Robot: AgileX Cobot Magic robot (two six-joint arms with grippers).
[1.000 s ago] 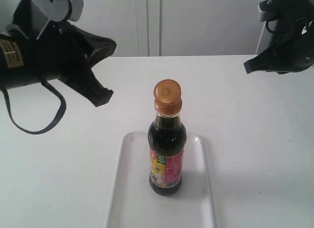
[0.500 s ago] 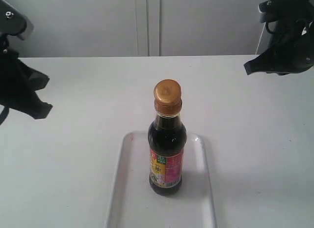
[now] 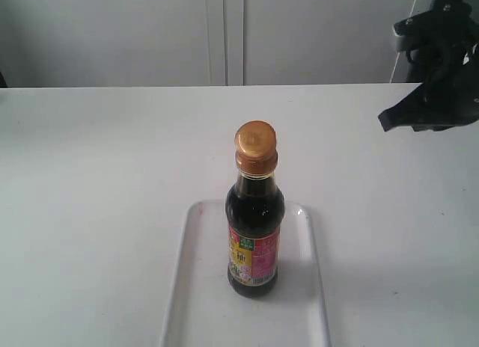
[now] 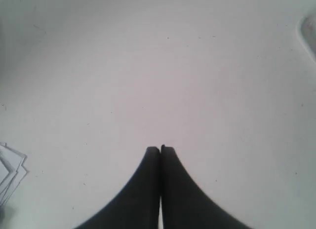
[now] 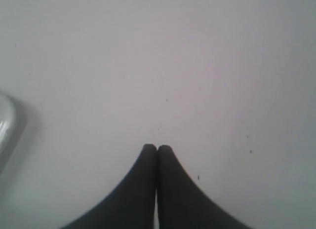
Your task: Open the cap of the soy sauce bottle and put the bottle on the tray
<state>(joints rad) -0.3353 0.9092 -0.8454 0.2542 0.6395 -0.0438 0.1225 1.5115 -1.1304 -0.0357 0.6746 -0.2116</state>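
Right gripper [image 5: 157,149] clenched empty, well right of the soy sauce bottle [image 3: 254,227]; left gripper [image 4: 160,150] clenched too. Bottle upright on the tray [image 3: 196,287], cap [image 3: 256,146] on.

Even, soft light and only faint shadows; the table [image 3: 112,175] reads almost blown-out white. Both wrist views are slightly blurred (grainy too), with dimmer corners.

One soy sauce bottle [image 3: 254,235], one cap [image 3: 256,146], one tray [image 3: 196,287], one right gripper [image 3: 389,119] in the exterior view
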